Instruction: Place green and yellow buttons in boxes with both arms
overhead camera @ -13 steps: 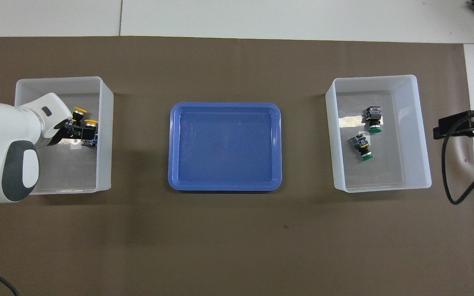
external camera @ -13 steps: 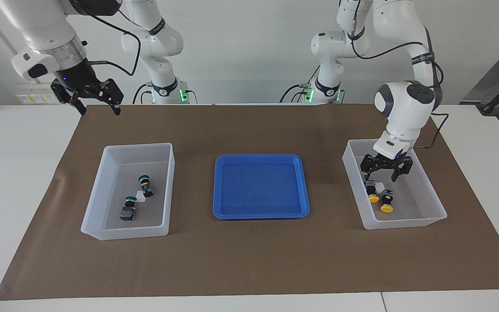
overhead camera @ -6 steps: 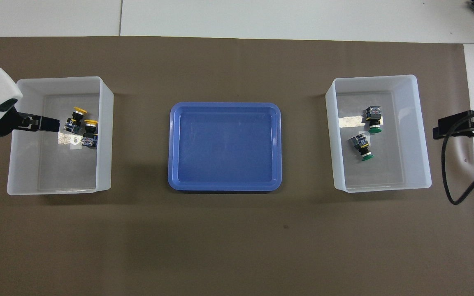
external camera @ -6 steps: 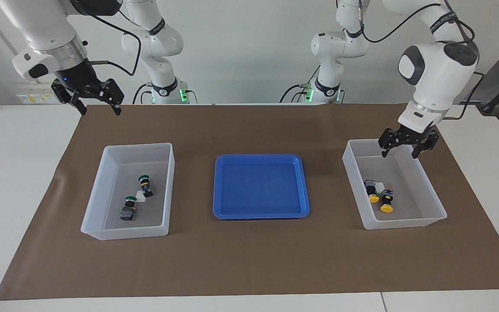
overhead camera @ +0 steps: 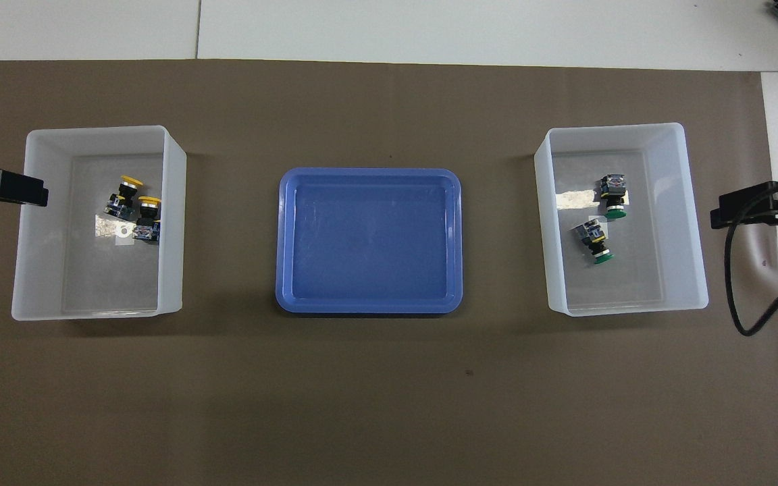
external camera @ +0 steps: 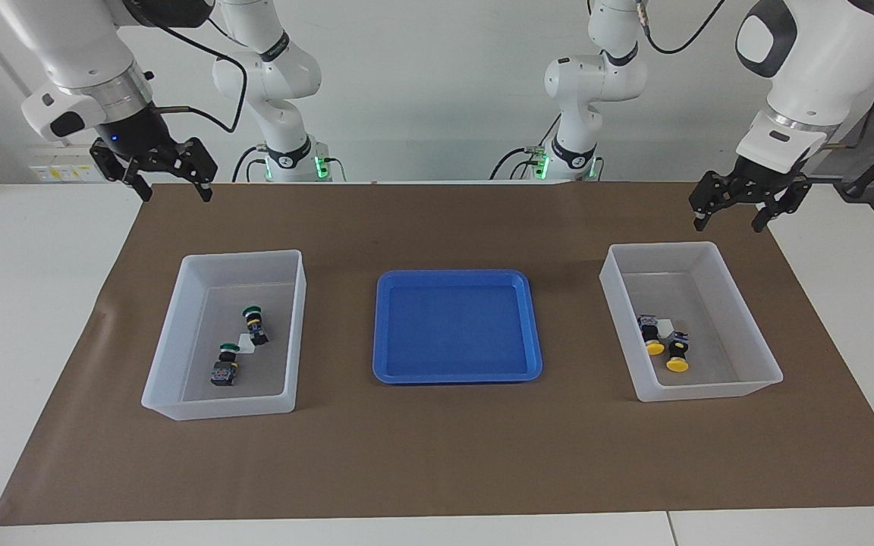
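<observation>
Two yellow buttons lie side by side in the translucent box at the left arm's end of the table. Two green buttons lie in the matching box at the right arm's end. My left gripper hangs open and empty, high over the yellow buttons' box. My right gripper waits open and empty, raised over the green buttons' box.
An empty blue tray sits on the brown mat between the two boxes. My two white arms with green-lit bases stand at the robots' edge of the table. A black cable loops above the right gripper.
My left gripper has risen out of the yellow buttons' box nearly straight up, with nothing in it. Both yellow buttons stayed in place. The right arm has not moved.
</observation>
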`<state>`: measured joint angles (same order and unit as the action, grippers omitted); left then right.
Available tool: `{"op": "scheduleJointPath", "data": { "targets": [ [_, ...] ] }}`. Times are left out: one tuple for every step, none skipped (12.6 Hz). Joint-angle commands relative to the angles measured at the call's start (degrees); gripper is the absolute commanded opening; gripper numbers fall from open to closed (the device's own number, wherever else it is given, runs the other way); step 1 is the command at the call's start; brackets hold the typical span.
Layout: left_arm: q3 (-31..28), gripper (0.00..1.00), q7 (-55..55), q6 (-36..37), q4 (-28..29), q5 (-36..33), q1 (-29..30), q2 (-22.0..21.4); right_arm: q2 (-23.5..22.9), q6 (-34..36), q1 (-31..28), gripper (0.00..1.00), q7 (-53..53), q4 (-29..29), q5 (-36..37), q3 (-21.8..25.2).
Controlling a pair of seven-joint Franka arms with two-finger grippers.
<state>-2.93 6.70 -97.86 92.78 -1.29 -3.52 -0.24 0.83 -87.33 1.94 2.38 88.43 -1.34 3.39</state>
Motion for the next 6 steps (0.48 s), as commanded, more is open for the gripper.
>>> {"op": "scheduleJointPath", "data": {
  "targets": [
    [-0.15, 1.0, -2.73, 4.33, -0.24, -0.03, 0.27, -1.51, 0.93, 0.14, -0.36, 1.0, -0.98, 0.86, -1.56, 0.04],
    [-0.15, 1.0, -4.57, 4.52, 1.68, -0.03, 0.27, -2.82, 0.93, 0.14, -0.36, 1.0, -0.98, 0.86, -1.56, -0.05],
    [-0.15, 1.0, -4.77, 3.74, 3.18, -0.03, 0.27, -3.36, 0.93, 0.14, -0.36, 1.0, -0.98, 0.86, -1.56, -0.05],
    [-0.23, 1.0, -4.68, 3.04, 3.28, -0.03, 0.45, -3.45, 0.93, 0.14, -0.36, 1.0, -0.98, 0.86, -1.56, 0.04],
    [-0.24, 1.0, -4.68, 2.68, 3.28, -0.03, 1.32, -3.45, 0.93, 0.14, -0.36, 1.0, -0.98, 0.86, -1.56, 0.04],
    [-0.24, 1.0, -4.68, 2.68, 3.28, -0.03, 1.5, -3.45, 0.93, 0.14, -0.36, 1.0, -0.98, 0.86, -1.56, -0.05]
  ]
}}
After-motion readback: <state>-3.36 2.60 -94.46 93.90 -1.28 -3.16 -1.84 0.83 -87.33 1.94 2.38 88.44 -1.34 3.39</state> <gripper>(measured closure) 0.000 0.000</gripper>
